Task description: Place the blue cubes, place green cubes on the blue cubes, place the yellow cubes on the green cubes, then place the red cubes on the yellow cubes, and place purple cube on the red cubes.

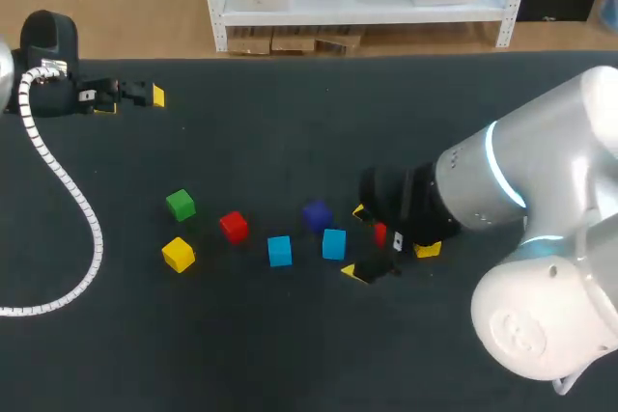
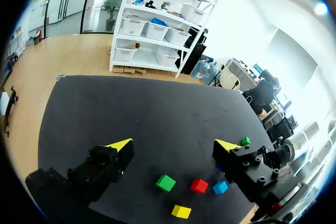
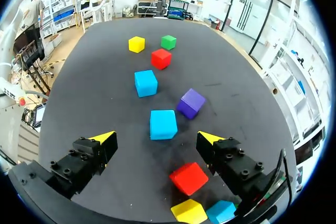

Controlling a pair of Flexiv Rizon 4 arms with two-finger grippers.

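Several cubes lie mid-table: green (image 1: 180, 205), red (image 1: 233, 227), yellow (image 1: 178, 254), two blue cubes (image 1: 279, 251) (image 1: 333, 244) and a purple one (image 1: 316, 215). My right gripper (image 1: 355, 242) hovers open, low over the table, and the nearer blue cube (image 3: 163, 124) sits just ahead of its yellow tips. A second red cube (image 3: 188, 178) lies under the gripper between its fingers, untouched, with a yellow cube (image 3: 189, 212) and a blue cube (image 3: 222, 211) behind it. My left gripper (image 1: 133, 101) stays open and empty at the far left, looking across at the cubes (image 2: 165, 183).
The black table (image 1: 290, 123) is bare behind the cubes, as is its front left. A white ribbed cable (image 1: 68, 190) trails from my left arm across the left side. In the left wrist view, a small green cube (image 2: 245, 141) shows far off beside one finger.
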